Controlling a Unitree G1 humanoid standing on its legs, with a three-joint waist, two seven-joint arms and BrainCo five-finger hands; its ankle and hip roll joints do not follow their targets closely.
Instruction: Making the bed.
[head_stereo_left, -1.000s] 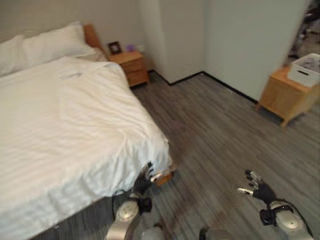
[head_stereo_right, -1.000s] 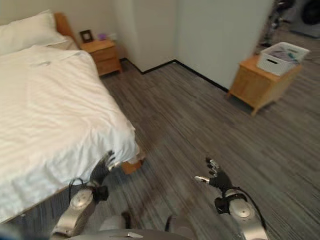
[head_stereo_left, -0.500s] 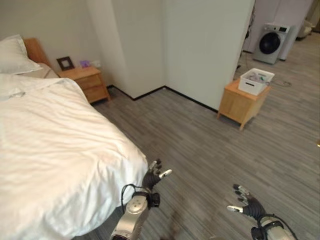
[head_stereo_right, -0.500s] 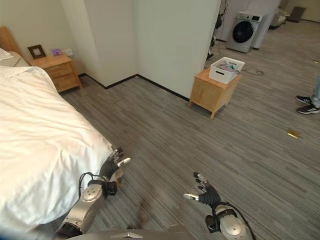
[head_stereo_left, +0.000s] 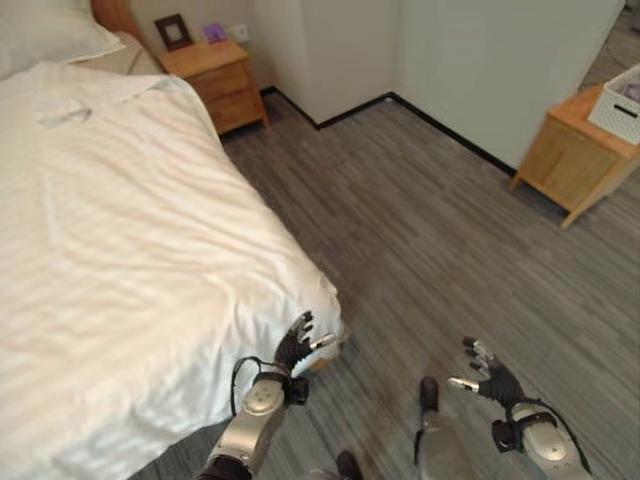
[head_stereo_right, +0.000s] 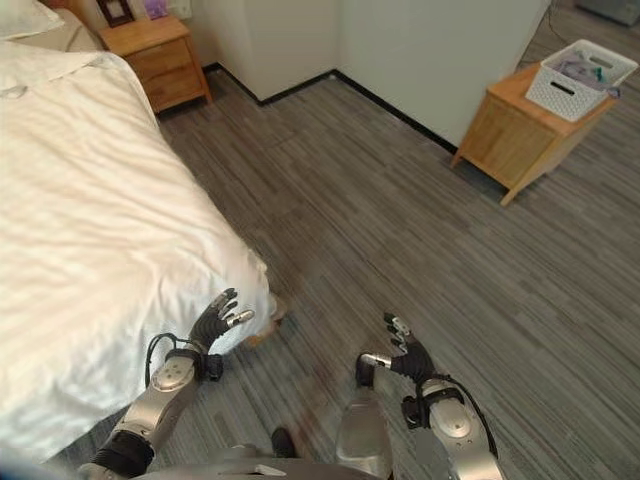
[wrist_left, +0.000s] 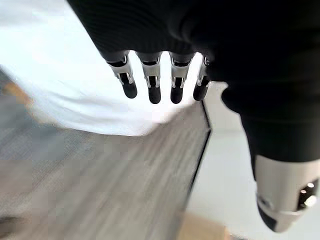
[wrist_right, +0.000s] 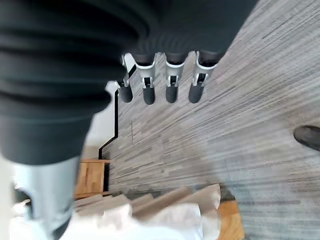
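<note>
I see the bed (head_stereo_left: 130, 250) filling my ten o'clock, its white duvet (head_stereo_left: 150, 300) hanging over the near corner. A nightstand (head_stereo_left: 222, 82) sits at twelve, a cabinet (head_stereo_left: 572, 160) at two. My left hand (head_stereo_left: 296, 347) is released beside the duvet corner; my right hand (head_stereo_left: 490, 374) is released over the floor (head_stereo_left: 420, 240) at five.

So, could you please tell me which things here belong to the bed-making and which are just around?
For the job: white duvet, pillow, left hand by the duvet's corner, right hand.

Just around: bedside table, picture frame, wooden cabinet, white basket.
</note>
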